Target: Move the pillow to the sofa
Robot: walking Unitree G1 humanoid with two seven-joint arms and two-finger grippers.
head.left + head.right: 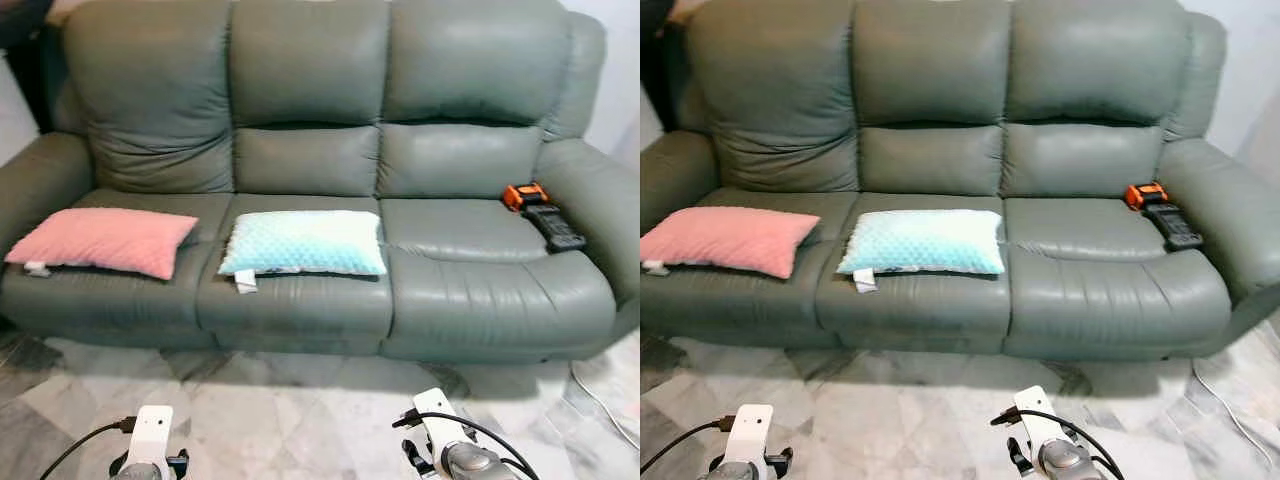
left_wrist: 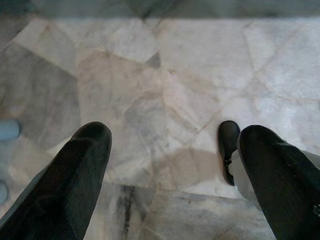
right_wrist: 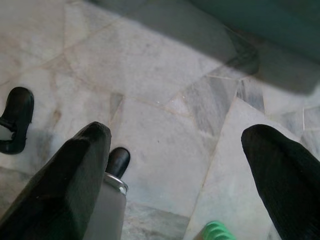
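A light blue dimpled pillow (image 1: pixel 303 243) lies flat on the middle seat of the grey-green leather sofa (image 1: pixel 470 300). On the left seat rests a pink pillow (image 1: pixel 103 240). Both arms hang low in front of the sofa, wrists at the bottom edge of the head views. My left gripper (image 2: pixel 172 145) is open over the marble floor, nothing between its fingers. My right gripper (image 3: pixel 175 145) is open too, pointing down at the floor near the sofa's base.
An orange and black tool (image 1: pixel 525 196) and a black remote (image 1: pixel 552 227) sit on the right seat by the armrest. A white cable (image 1: pixel 600 405) runs along the floor at the right. Marble floor (image 1: pixel 300 410) lies between me and the sofa.
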